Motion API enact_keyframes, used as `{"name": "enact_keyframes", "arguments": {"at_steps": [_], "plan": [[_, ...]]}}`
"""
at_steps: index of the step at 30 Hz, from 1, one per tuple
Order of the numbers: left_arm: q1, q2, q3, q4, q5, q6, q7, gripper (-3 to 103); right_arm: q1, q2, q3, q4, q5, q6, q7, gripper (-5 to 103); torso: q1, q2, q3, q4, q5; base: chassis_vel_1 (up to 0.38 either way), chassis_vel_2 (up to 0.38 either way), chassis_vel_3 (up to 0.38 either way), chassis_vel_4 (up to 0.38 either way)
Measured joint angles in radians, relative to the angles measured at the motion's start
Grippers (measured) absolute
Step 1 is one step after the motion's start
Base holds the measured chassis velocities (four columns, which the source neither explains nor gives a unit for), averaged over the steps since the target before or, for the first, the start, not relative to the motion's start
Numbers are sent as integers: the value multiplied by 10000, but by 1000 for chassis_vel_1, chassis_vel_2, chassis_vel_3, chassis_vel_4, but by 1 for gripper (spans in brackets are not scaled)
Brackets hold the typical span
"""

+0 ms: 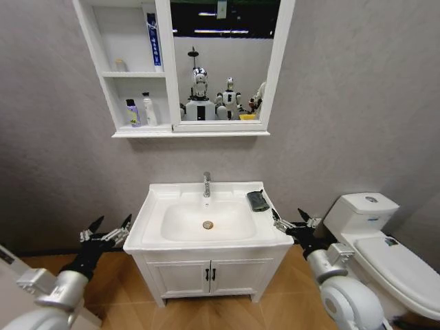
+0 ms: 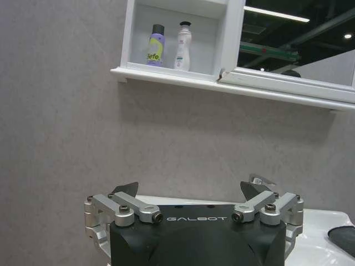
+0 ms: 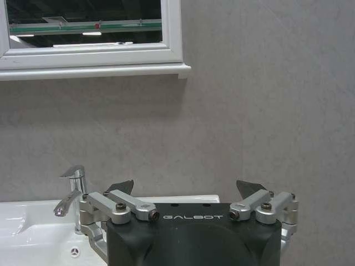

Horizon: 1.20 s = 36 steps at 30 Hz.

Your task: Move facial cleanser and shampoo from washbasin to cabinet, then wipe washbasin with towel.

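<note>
Grey, faintly mottled wall [image 1: 344,103] spans the whole scene, matte and plaster-like. Against it at twelve o'clock hangs the cabinet [image 1: 96,41], smooth white, narrow stacked shelves joined to a tall framed mirror [image 1: 227,55]. Below sits the white vanity [image 1: 179,278], two flat doors with small black handles, and on top of it the washbasin [image 1: 155,206], a glossy rectangular ceramic slab with an oval bowl. At three o'clock stands a rounded white toilet [image 1: 385,254].

Left gripper [image 1: 106,232] hangs low at nine o'clock, beside the basin's left edge, black fingers spread wide and holding nothing. Right gripper [image 1: 292,221] is at the basin's right front corner, jaws likewise apart and empty.

The towel [image 1: 258,201], dark, soft and rumpled, lies on the basin's right rim, around two o'clock from the drain [image 1: 207,225]. The chrome tap [image 1: 206,184] rises straight up at the back rim.

On the cabinet's bottom shelf stand a purple bottle [image 2: 155,47] with a dark cap and a curvy white bottle [image 2: 182,48], just beside each other. One shelf up sits a small pale object [image 1: 120,65], too small to identify.
</note>
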State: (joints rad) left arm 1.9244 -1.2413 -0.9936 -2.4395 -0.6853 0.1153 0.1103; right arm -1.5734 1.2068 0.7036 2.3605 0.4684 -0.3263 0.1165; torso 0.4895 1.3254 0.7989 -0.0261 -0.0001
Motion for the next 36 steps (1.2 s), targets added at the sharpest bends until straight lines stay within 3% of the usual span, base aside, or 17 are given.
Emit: {"name": "enact_keyframes", "arguments": {"at_steps": [2,5,14,36], "plan": [[204,-347,271,-110,615,-392,21,100,-89,57,3,48,-41,0,-8,100,0,0,0,-1,0,0,0,0,0],[157,-713,471,-216,1092,-540,-87,100,-182,89,62,107,-52,2,-12,100,0,0,0,-1,-2,0,0,0,0],[24,-953,576,-486,2139,-530,-388,100,-222,48,259,140,-10,11,-18,100,1,-1,1,-2,-2,0,0,0,0],[-44,-897,562,-465,2162,-459,-437,100,-264,339,157,81,-634,-209,-124,100,1,-1,1,0,-2,0,0,0,0]]}}
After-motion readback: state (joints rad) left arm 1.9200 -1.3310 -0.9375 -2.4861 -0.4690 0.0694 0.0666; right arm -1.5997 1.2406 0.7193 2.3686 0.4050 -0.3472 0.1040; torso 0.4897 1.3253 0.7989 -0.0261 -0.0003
